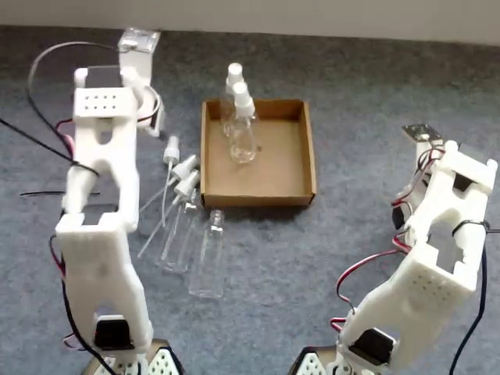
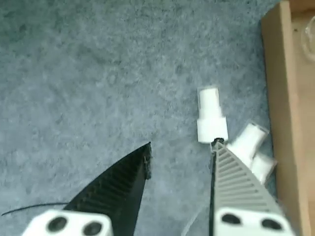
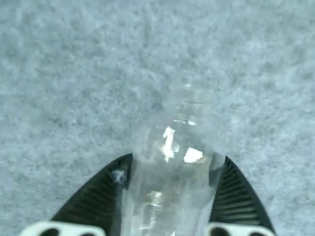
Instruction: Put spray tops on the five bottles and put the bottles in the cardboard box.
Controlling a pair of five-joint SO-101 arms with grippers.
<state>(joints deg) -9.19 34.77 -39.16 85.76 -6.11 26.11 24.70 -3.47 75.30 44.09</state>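
L gripper (image 2: 182, 144) hangs over the grey carpet (image 2: 88, 64), fingers spread wide, nothing btwn them. The nearest white plastic spray top (image 2: 211, 115) lies just past the tip of the finger on the side toward the shallow brown cardboard box (image 2: 277, 98). So it's offset boxward, not in the gap. Its long axis runs roughly in line w/ the fingers, nozzle end away from the wrist.

A second white spray top (image 2: 250, 147) sits btwn that same finger and the box wall, v. close to the finger; can't tell if they touch, or if it's already on a bottle.

R gripper (image 3: 176, 158) is opening around a clear plastic bottle (image 3: 179, 147) w/ no top, open neck pointing out past the fingertips. In the high view this arm is on the far side of the box from the loose tops, well apart, so the L arm is much nearer.

Two topped bottles (image 1: 244, 129) are already in the box. An uncapped clear bottle (image 1: 208, 251) lies on the carpet near the box's L-arm corner.

Judgement: L gripper needs a small shift boxward to centre the top before closing. Risk: nudging the second top.
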